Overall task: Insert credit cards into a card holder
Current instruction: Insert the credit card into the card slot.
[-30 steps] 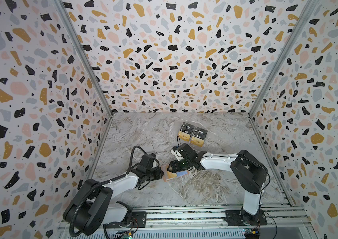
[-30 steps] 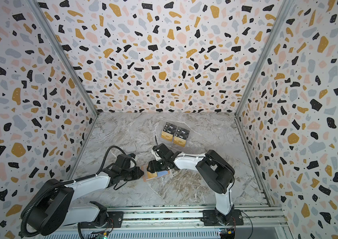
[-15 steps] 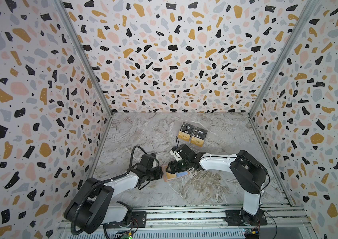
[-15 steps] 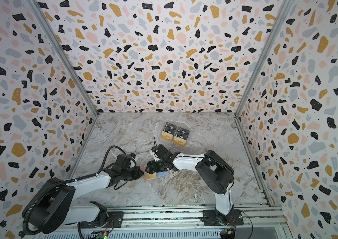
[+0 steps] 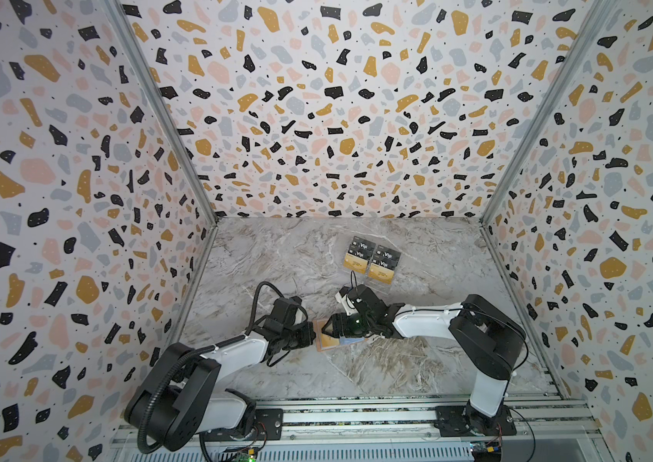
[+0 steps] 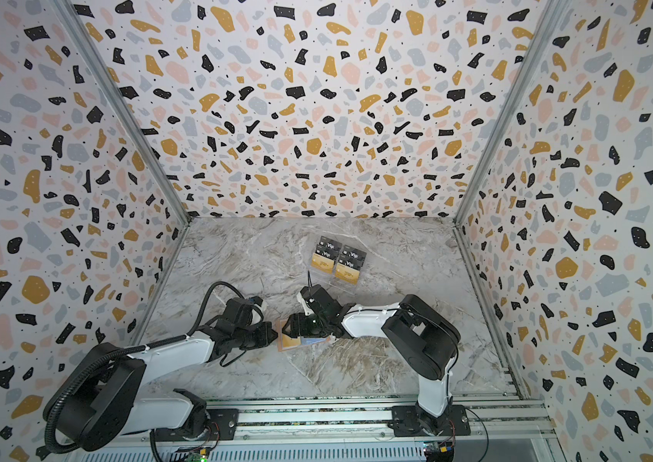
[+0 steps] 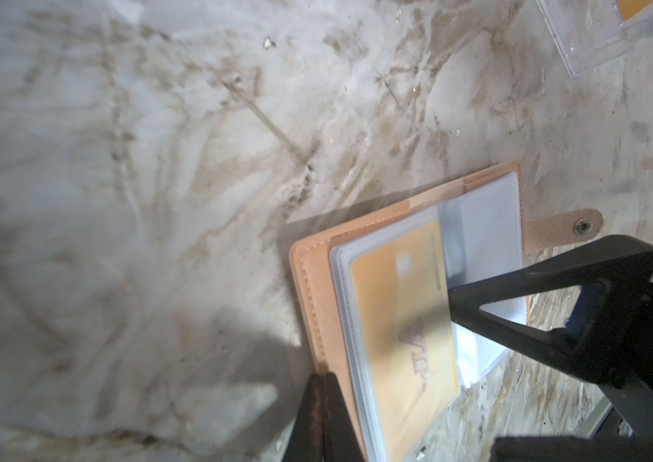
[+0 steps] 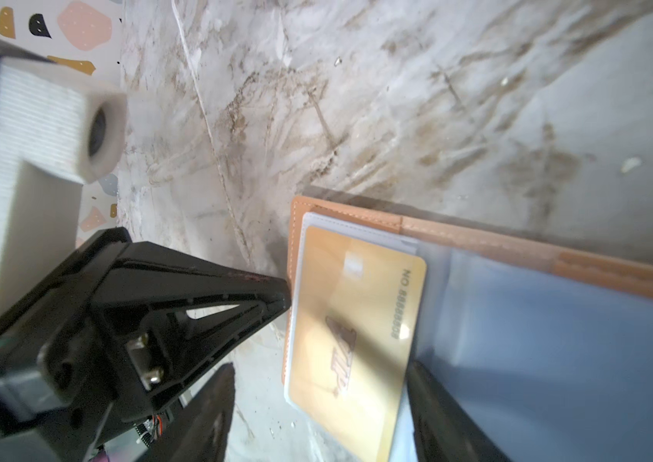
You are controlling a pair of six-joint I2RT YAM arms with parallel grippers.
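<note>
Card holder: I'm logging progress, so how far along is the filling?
Done: one gold card looks sleeved in the open card holder. In hand: the open right gripper straddles it; the shut left gripper meets the holder's edge. Left: two gold cards wait in the clear stand.
</note>
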